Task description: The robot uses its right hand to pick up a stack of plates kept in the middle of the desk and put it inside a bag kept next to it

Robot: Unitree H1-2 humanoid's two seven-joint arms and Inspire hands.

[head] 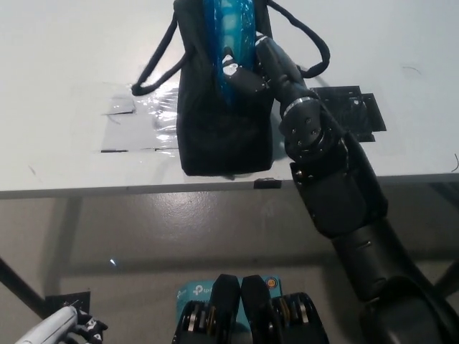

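Right hand (252, 66) grips one blue plate stack (229, 32) — inside one black bag (222, 122).

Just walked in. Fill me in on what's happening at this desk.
The black right robot hand is shut on a stack of blue plates and holds it at the open top of a black bag standing on the white desk. The plates are partly inside the bag's mouth. The white left robot hand rests low at the lower left, away from the desk.
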